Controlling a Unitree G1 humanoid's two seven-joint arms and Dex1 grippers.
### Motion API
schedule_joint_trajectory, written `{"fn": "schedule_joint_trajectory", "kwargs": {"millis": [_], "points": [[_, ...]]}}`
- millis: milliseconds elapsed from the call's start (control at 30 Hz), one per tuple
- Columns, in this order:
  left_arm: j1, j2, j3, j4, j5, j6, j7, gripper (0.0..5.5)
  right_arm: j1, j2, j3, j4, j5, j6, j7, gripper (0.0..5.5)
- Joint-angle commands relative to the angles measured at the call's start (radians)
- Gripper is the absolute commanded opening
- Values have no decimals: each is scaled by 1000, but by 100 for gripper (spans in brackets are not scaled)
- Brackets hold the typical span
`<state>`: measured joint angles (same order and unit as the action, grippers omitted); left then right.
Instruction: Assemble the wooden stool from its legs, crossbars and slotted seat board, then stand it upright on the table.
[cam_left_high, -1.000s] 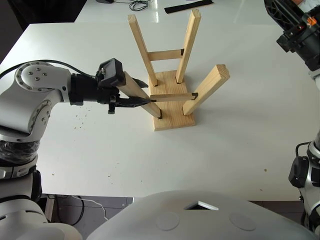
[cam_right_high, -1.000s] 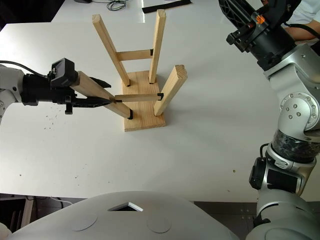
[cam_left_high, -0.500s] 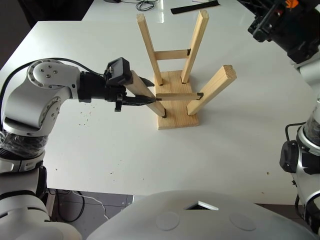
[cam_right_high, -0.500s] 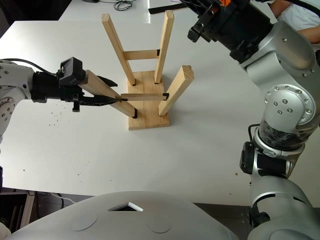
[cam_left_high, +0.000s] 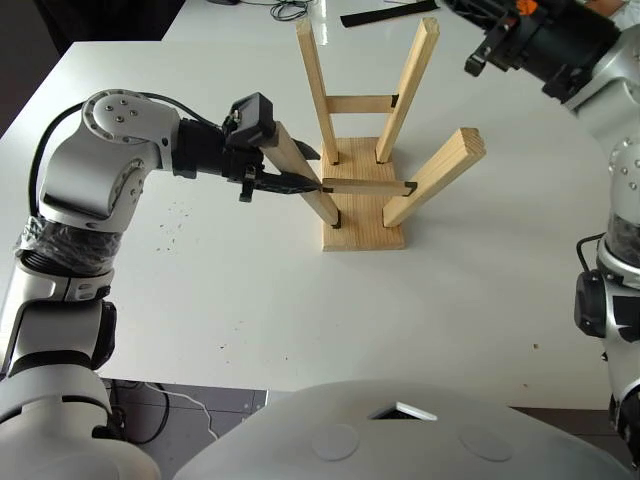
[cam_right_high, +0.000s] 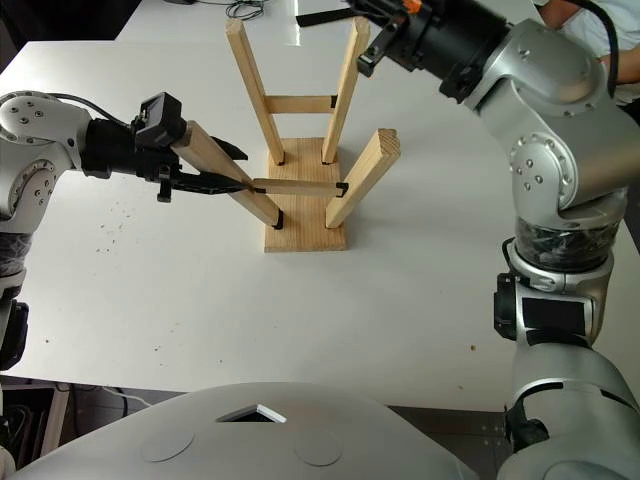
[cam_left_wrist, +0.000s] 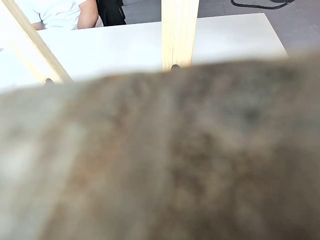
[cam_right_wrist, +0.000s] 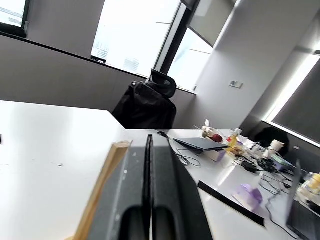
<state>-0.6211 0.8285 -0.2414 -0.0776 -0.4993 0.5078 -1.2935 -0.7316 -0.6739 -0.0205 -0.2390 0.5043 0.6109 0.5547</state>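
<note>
Stool (cam_left_high: 362, 232) upside down on table (cam_left_high: 200, 290), legs up. L gripper (cam_left_high: 298, 168) clamped on near leg (cam_left_high: 318, 197); wrist cam blurred by wood. R gripper (cam_right_wrist: 149, 150) pressed closed, empty, by far leg (cam_right_high: 345, 90) top.

Pale wooden stool (cam_left_high: 362, 186) inverted, seat board (cam_left_high: 365, 230) down, legs (cam_left_high: 408, 85) up

Obstructed and cut-off items.
Left wrist view: a blurred brown-grey mass (cam_left_wrist: 160, 165) at the lens covers most of the scene, and it is the leg held in the left gripper. The left gripper (cam_left_high: 308, 170) clasps the tilted leg (cam_left_high: 322, 203), which hides part of its far finger. The right gripper (cam_right_wrist: 149, 150), fingers pressed together, and the neighbouring leg (cam_right_wrist: 102, 192) are cut by the frame edge.
</note>
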Motion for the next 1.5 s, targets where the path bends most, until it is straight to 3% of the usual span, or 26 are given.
{"fn": "schedule_joint_trajectory", "kwargs": {"millis": [33, 133, 267, 433, 533, 667, 800, 1100, 1500], "points": [[72, -31, -99, 67, 82, 21, -19, 204, 35, -40, 81, 53, -139, -113, 73, 0], [52, -49, -102, 81, 86, 26, -16, 204, -36, 60, 69, -24, -57, -42, 47, 0], [84, -60, -83, 33, 71, 90, 56, 204, -102, 195, -28, -217, 302, 169, -26, 0], [129, -46, -35, -119, 23, 240, 186, 204, 68, 149, -70, -402, 482, 302, -82, 0], [156, -36, 20, -248, -50, 379, 273, 204, 260, 55, -106, -560, 597, 355, -59, 0], [170, -76, 73, -356, -124, 553, 410, 204, 623, -113, -80, -691, 464, 340, 26, 0], [126, -106, 72, -386, -133, 648, 492, 204, 785, -136, 11, -666, 261, 264, -24, 0], [96, -129, -13, -421, -128, 656, 509, 204, 785, 31, 189, -563, -12, 254, -269, 0], [42, -175, -70, -295, -82, 578, 491, 204, 773, 245, 293, -425, -187, 205, -395, 0]]}}
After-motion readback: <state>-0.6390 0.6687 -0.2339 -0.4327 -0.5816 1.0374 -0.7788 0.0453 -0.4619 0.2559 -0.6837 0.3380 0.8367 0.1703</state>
